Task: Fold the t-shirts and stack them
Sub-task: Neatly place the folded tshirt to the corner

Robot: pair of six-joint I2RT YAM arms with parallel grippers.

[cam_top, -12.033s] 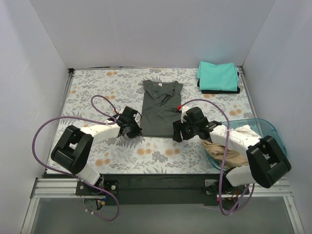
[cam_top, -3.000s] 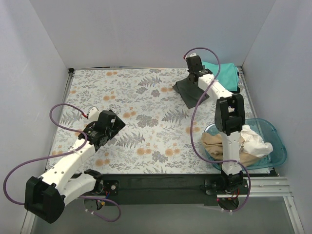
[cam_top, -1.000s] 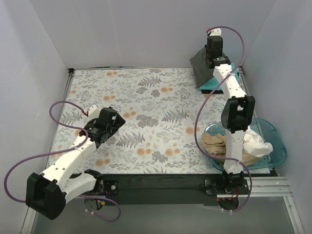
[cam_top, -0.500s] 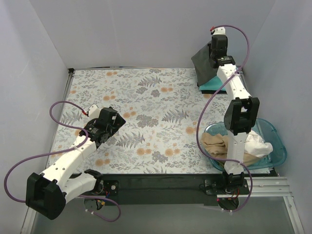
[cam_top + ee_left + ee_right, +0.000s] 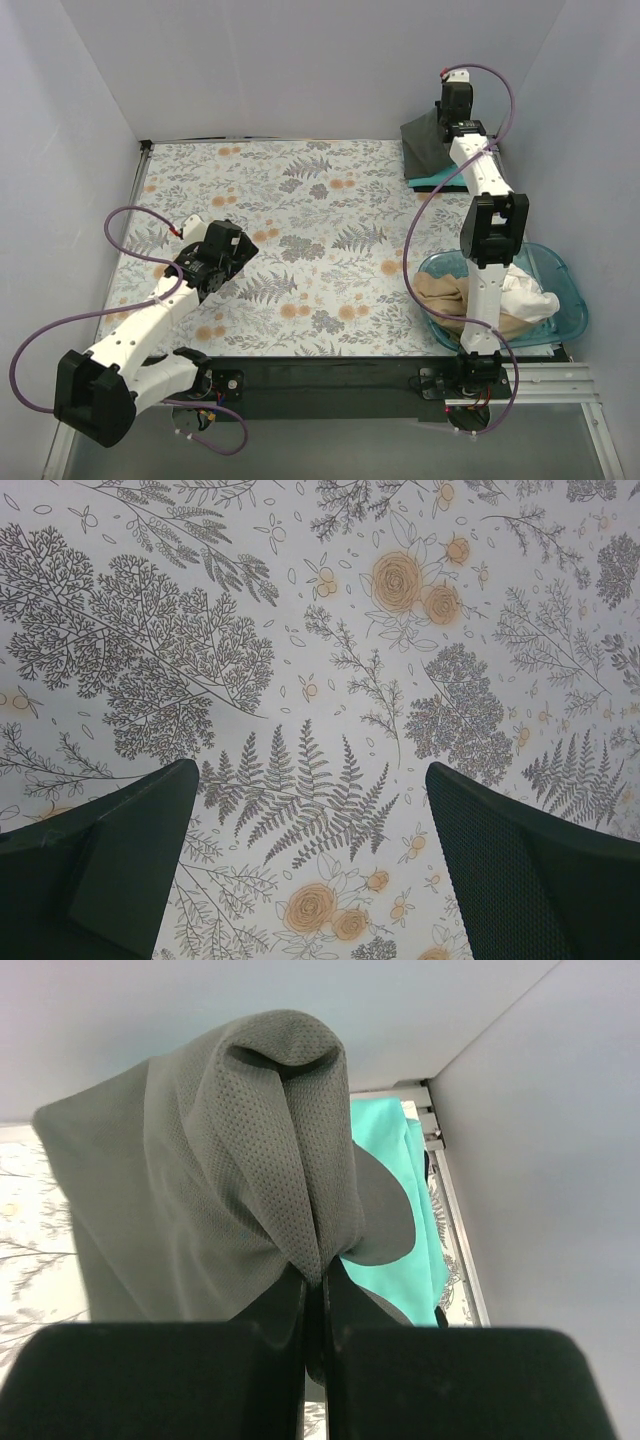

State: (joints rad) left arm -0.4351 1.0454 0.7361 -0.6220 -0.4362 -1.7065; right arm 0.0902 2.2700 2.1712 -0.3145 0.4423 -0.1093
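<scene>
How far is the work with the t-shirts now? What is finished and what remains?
Done: the teal shirt lies folded in the far right corner. In hand: the right fingers pinch the folded grey shirt over it, not yet released. Left: the tan shirt and the white shirt, both crumpled in the basin.
</scene>
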